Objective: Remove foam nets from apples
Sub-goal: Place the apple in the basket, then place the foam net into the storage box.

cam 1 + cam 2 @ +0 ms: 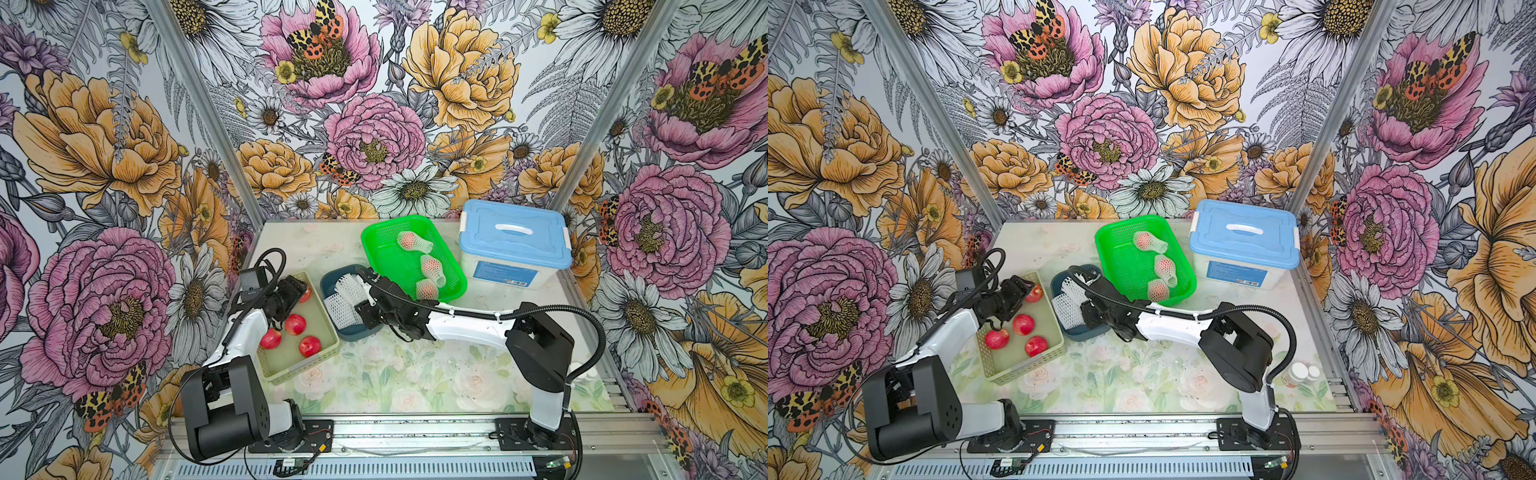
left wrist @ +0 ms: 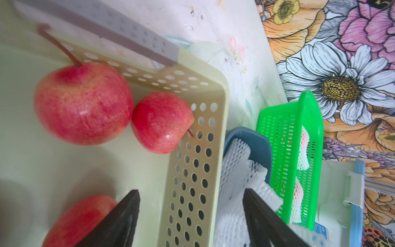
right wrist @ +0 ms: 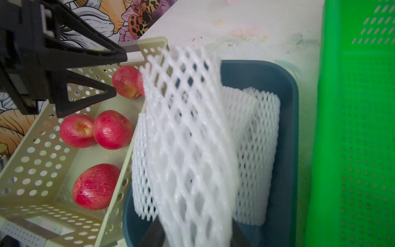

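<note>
Right gripper (image 3: 196,234) hangs over the dark blue tub (image 3: 286,102) with a foam net (image 3: 188,139) between its jaws. The jaws stand either side of the blurred sleeve, and whether they pinch it or merely flank it cannot be told. Other empty nets (image 3: 260,132) lie flat in the tub beneath it. Left gripper (image 2: 190,192) is spread wide and empty above the cream basket (image 1: 291,365), where five bare apples (image 1: 295,324) rest.

Judging by that, a little over half the work looks done. Five apples are stripped, and their sleeves are in the tub or just above it. Three netted apples (image 1: 432,268) lie in the green basket (image 1: 386,257), each wrapped in white mesh, with neither arm near them. Those three are what is left, so a later step is likely a reach to the green basket.
</note>
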